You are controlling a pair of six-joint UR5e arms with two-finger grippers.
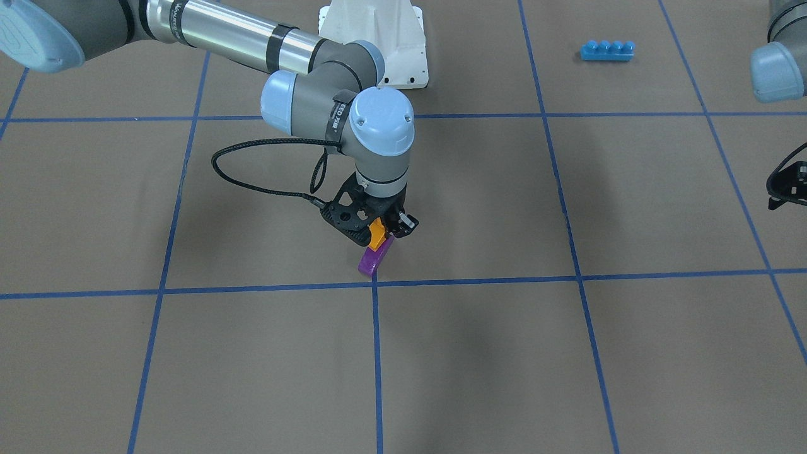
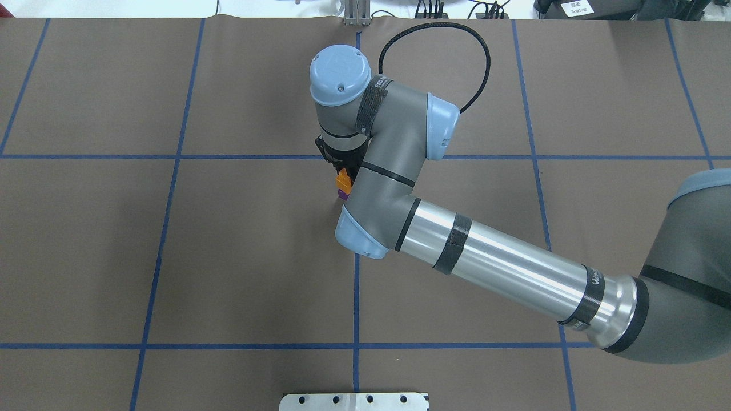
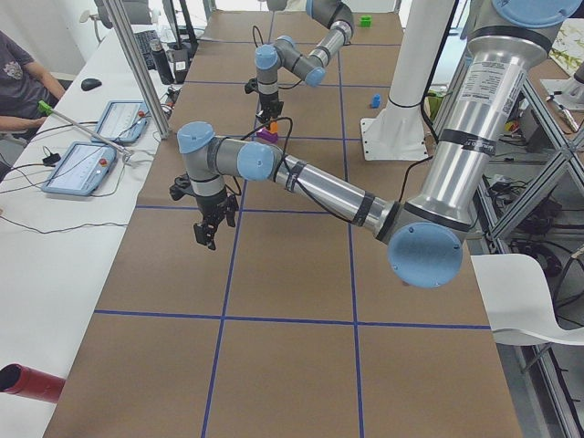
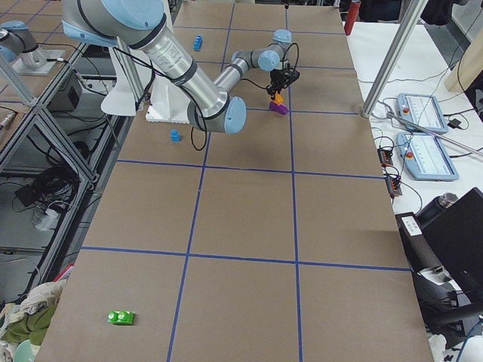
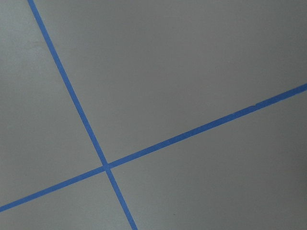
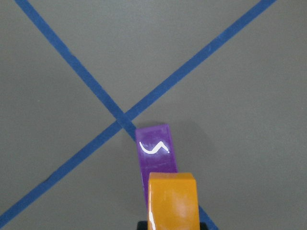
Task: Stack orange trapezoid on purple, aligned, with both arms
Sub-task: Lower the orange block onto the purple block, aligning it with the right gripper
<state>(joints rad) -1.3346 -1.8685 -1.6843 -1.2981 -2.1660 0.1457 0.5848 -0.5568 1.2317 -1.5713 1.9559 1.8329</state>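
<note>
Right gripper (image 1: 382, 231): clamped on orange trapezoid (image 1: 376, 234), poised over purple (image 1: 374, 257) at its 6 o'clock, beside blue tape crossing (image 1: 376, 282); left gripper (image 1: 788, 187): 3 o'clock edge, finger spacing cannot be told.

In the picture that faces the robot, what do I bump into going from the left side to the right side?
First the black cable loop → orange trapezoid held in the right hand → long blue four-stud brick → left hand at the edge.
</note>
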